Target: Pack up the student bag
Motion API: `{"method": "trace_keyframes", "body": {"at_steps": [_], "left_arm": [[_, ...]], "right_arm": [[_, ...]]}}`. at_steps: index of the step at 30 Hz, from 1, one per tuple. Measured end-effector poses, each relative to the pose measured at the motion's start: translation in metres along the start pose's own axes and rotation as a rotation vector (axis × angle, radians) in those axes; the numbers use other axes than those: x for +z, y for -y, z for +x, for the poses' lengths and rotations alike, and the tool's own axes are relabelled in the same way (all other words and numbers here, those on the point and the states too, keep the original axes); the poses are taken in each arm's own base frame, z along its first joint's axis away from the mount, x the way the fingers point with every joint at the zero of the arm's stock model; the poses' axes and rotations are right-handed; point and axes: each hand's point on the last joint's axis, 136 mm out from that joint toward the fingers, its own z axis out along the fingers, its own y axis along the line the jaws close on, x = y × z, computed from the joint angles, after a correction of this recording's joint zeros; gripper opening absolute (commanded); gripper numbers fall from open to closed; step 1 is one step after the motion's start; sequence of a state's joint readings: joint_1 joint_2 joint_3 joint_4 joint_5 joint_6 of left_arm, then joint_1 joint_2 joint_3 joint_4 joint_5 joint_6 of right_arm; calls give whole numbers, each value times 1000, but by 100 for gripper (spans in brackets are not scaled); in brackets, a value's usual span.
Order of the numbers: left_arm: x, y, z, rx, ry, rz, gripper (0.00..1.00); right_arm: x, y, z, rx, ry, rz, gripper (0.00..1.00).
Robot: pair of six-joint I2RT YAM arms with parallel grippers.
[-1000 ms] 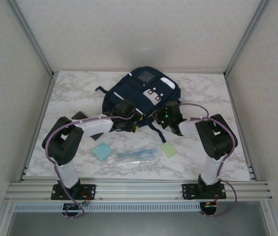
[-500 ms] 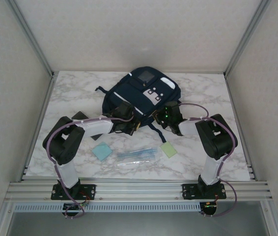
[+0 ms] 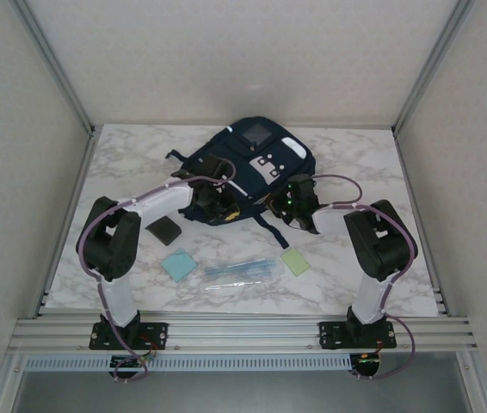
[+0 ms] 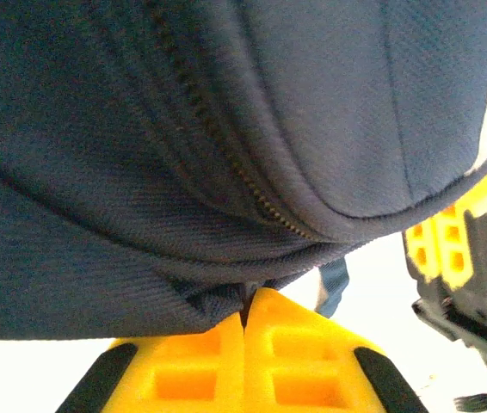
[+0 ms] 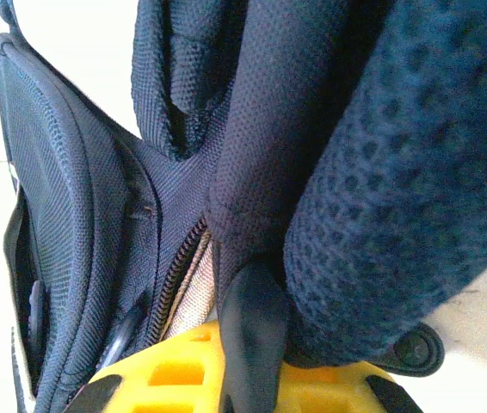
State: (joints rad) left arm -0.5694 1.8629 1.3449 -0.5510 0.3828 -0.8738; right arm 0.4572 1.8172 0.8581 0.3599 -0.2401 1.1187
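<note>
The student bag (image 3: 256, 159), dark navy with a grey square patch and white patches, lies at the back middle of the table. My left gripper (image 3: 224, 209) sits at the bag's near left edge. Its yellow fingers (image 4: 192, 353) are shut, with a fold of navy fabric (image 4: 183, 292) beside a zip pinched at their tips. My right gripper (image 3: 289, 205) is at the bag's near right edge. Its yellow fingers (image 5: 166, 379) are shut on a dark strap (image 5: 256, 335) of the bag (image 5: 71, 215), next to a padded mesh part (image 5: 398, 172).
On the marble table (image 3: 355, 163) in front of the bag lie a black flat item (image 3: 166, 231), a light blue square pad (image 3: 179, 264), a clear pouch of pens (image 3: 239, 273) and a green pad (image 3: 295, 261). White walls and metal posts enclose the table.
My left gripper has shut on the bag's fabric, and its arm has swung toward the far side, uncovering the black item. The right gripper has shifted slightly with the bag.
</note>
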Motion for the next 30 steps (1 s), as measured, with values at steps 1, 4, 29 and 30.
{"method": "trace_keyframes", "body": {"at_steps": [1,4,29,30], "left_arm": [[-1,-1,0,33,-8,-8,0],[-7,-3,2,115,-40,-13,0],[-25,57,25,378,7,-21,53],[-23,66,31,416,11,-19,53]], "right_arm": [[-1,0,0,-6,-3,1,0],[-3,-1,0,-26,-15,4,0],[-15,19,-32,-34,17,78,0],[-15,18,-32,-36,15,77,0]]}}
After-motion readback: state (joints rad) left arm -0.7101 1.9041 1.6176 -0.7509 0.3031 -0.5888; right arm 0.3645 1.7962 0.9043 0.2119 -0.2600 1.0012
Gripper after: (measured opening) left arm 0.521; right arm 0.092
